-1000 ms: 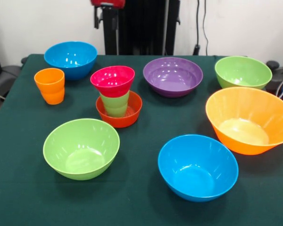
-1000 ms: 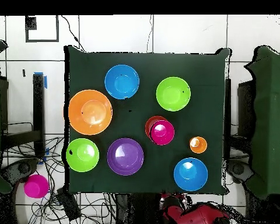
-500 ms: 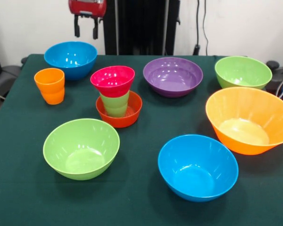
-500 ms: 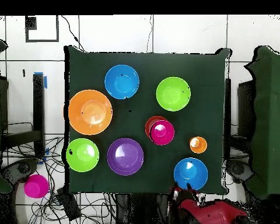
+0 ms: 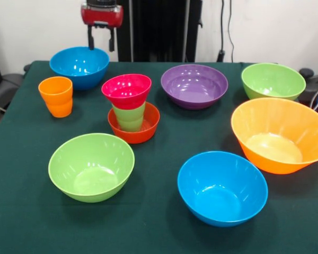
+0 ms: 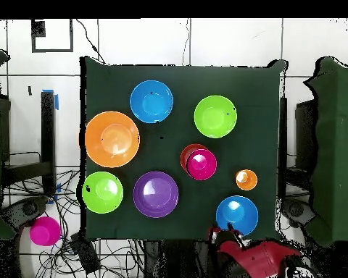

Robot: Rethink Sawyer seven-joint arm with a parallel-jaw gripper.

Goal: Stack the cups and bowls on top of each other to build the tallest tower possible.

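I see a table with a dark green cloth. Directly on it stand an orange cup, a blue bowl at far left, a purple bowl, two green bowls, a big orange bowl, a near blue bowl and a small red-orange bowl.

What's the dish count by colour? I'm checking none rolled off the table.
Blue bowls: 2
Green bowls: 2
Purple bowl: 1
Orange bowls: 2
Pink bowl: 1
Orange cup: 1
Green cup: 1
Total: 10
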